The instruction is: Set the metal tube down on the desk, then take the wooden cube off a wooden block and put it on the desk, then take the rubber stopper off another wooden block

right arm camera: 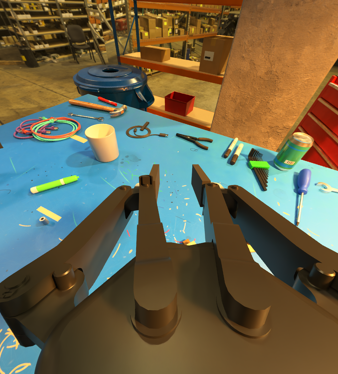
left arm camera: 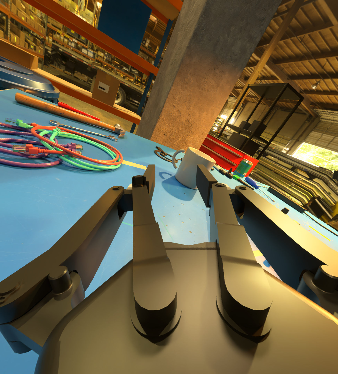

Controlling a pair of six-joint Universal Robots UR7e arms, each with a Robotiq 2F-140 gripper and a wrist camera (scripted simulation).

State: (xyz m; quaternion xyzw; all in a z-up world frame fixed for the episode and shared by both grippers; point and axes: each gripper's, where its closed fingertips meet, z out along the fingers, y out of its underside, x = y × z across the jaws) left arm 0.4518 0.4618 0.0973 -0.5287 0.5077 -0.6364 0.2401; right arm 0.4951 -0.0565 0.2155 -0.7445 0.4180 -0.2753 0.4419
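The metal tube (right arm camera: 43,220), a short grey cylinder with a hole, lies on the blue desk (right arm camera: 103,202) beside a yellow tape strip, to the left of my right gripper. My right gripper (right arm camera: 175,174) is open and empty above the desk. A small wooden corner (right arm camera: 186,241) peeks out just behind the right gripper's body; most of it is hidden. My left gripper (left arm camera: 176,176) is open and empty, low over the desk (left arm camera: 42,202), with a white mug (left arm camera: 192,168) just beyond its fingertips. A rubber stopper shows in the left wrist view.
In the right wrist view, a white mug (right arm camera: 103,143), green highlighter (right arm camera: 54,183), coiled cables (right arm camera: 46,128), hammer (right arm camera: 97,107), pliers (right arm camera: 194,140), two markers (right arm camera: 233,150), hex keys (right arm camera: 258,170), can (right arm camera: 293,151) and blue screwdriver (right arm camera: 303,182) lie on the desk. A concrete pillar (right arm camera: 275,70) stands behind.
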